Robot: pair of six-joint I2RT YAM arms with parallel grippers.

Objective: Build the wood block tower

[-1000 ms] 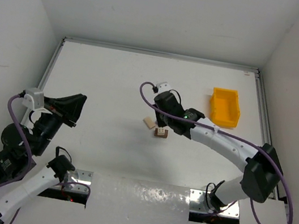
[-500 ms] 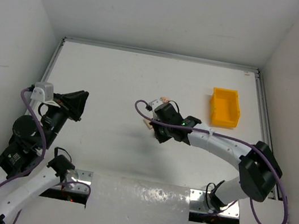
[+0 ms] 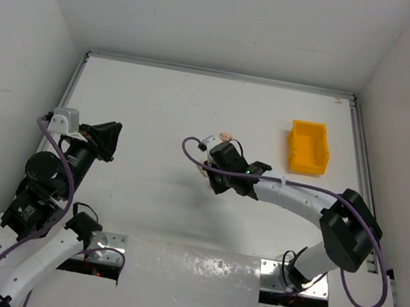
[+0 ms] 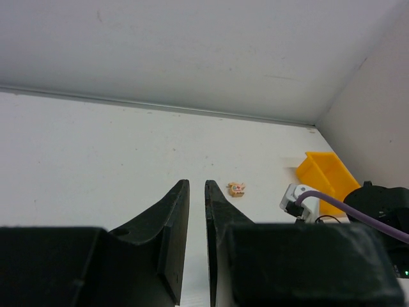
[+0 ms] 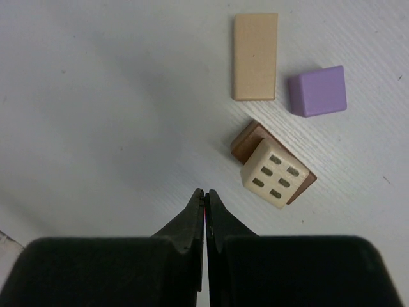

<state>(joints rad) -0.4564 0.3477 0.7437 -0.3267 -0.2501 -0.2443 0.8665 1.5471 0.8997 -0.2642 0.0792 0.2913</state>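
The right tool (image 5: pixel 205 195), shut and empty, hangs midway between the counter's side edges, beside a cream windowed wooden block (image 5: pixel 275 174) stacked on a dark brown wooden slab (image 5: pixel 246 139). Best open it before descending over the purple wooden cube (image 5: pixel 317 90), sparing that stack. The left tool (image 4: pixel 197 192), narrowly parted, holds nothing.

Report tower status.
Left gripper barely open, empty. Right gripper shut, empty. Windowed block on brown block; purple block, tan plank loose beside. Nothing in the way.
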